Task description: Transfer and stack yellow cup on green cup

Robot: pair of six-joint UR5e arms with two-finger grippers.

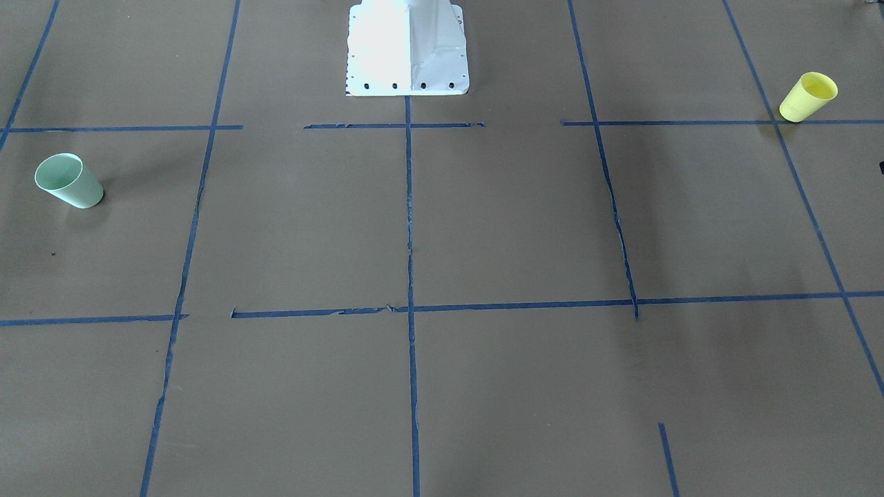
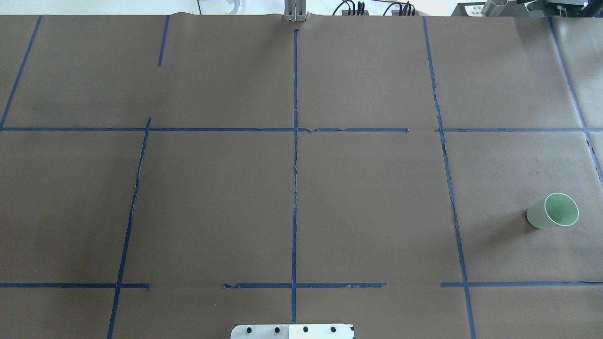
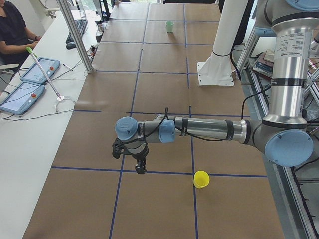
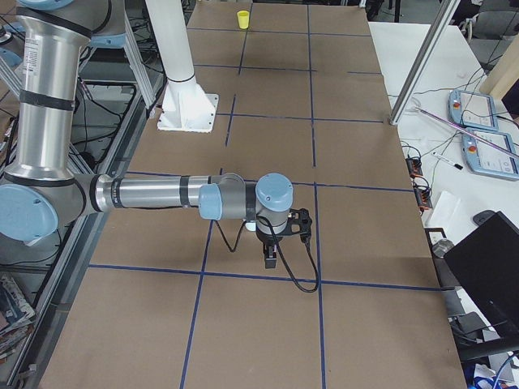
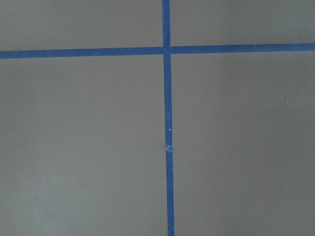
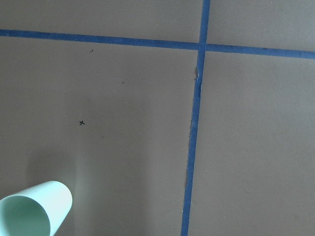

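Stretching across every view is the table, covered in brown paper and ruled into big squares by blue tape.

The left arm reaches out level across the middle of the exterior left view. The right arm does the same across the exterior right view. Between them, the white pedestal stands at the top centre of the front-facing view.

The left gripper hangs pointing straight down over the paper, just above a tape line at lower centre. From this side view alone I cannot tell whether its fingers are apart or together. The right gripper hangs the same way, at centre of its view, and I cannot tell its state either. Neither one touches a cup.

The yellow cup stands at the upper right of the front-facing view, with its base on a tape crossing. It is upright, so its long axis is vertical, with the wide rim up and the narrow base on the paper. In the exterior left view it sits lower centre, near the left gripper but apart from it.

The green cup stands at the left edge of the front-facing view, well apart from the yellow one. It is also upright with its mouth open to the ceiling, and it shows in the lower left corner of the right wrist view.

A white label at the upper right edge of the overhead view carries print too small to read.
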